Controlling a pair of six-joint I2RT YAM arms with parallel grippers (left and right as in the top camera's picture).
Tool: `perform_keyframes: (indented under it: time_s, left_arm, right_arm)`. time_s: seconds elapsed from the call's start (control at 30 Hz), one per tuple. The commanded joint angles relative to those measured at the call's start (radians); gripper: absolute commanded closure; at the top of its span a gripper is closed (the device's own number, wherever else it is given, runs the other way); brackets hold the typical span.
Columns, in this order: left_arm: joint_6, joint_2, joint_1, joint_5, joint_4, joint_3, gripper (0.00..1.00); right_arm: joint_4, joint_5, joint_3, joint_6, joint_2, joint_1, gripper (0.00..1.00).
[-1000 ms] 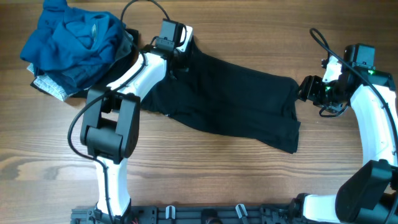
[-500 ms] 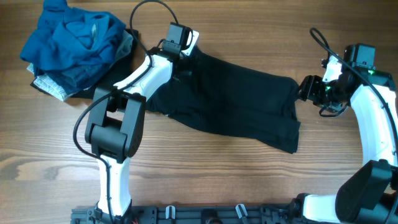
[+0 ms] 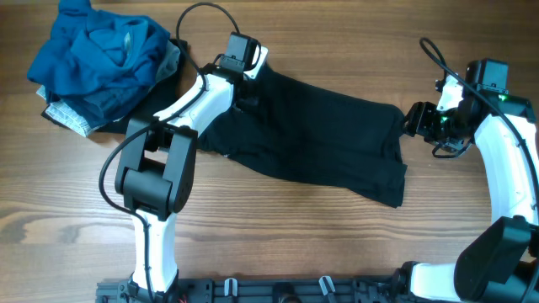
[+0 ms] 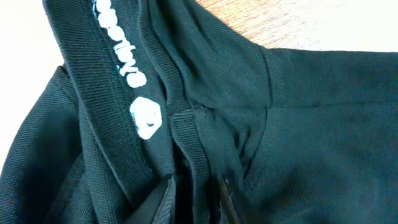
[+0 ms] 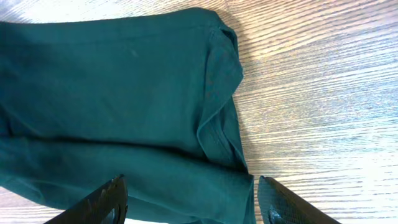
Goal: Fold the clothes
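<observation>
Left fingers (image 4: pixel 160 204) sit narrowly parted at the collar of the black shirt (image 3: pixel 320 143), with a raised ridge of the collar's ribbed fabric running up between them. Whether they actually pinch it cannot be told from the wrist view. Just past the fingertips on the inside of the collar band is a small round white logo (image 4: pixel 146 118), and a line of white lettering (image 4: pixel 118 43) runs on along the band beyond it.

Right fingers (image 5: pixel 99 202) stand wide apart, released and grasping nothing, at the end of the shirt opposite the collar. A folded, rumpled corner of the shirt lies ahead of them.

The shirt itself lies spread across the middle of the wooden desk (image 3: pixel 337 244), fairly flat but creased. Beyond its collar end, touching or nearly touching it, is a heap of blue garments (image 3: pixel 101 59) with a pale patterned piece (image 3: pixel 69 118) showing under the heap's edge.
</observation>
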Motion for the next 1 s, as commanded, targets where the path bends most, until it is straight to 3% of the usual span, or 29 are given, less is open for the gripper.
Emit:
perform_keyframes:
  time_s: [0.0,0.13,0.27,0.37,0.73,0.97]
  left_arm:
    - [0.005,0.014,-0.005,0.036,-0.012,0.018,0.76]
    - [0.005,0.048,-0.013,0.045,-0.016,0.018,0.76]
    - [0.000,0.058,0.001,-0.010,0.023,0.018,0.96]
    - [0.000,0.031,-0.003,-0.088,0.043,0.018,0.96]
    - [-0.060,-0.291,-0.025,-0.090,-0.045,0.036,0.96]
    - [-0.061,-0.288,-0.031,-0.089,-0.074,0.035,0.96]
  right_arm:
    - [0.008,-0.008,0.015,-0.021,-0.008,0.003,0.32]
    - [0.008,-0.008,0.015,-0.021,-0.008,0.003,0.32]
    - [0.011,-0.008,0.014,-0.021,-0.008,0.003,0.32]
    - [0.014,-0.008,0.014,-0.020,-0.008,0.003,0.32]
    - [0.088,-0.057,0.014,-0.021,-0.006,0.006,0.36]
    - [0.282,-0.056,0.008,-0.045,0.068,0.034,0.38]
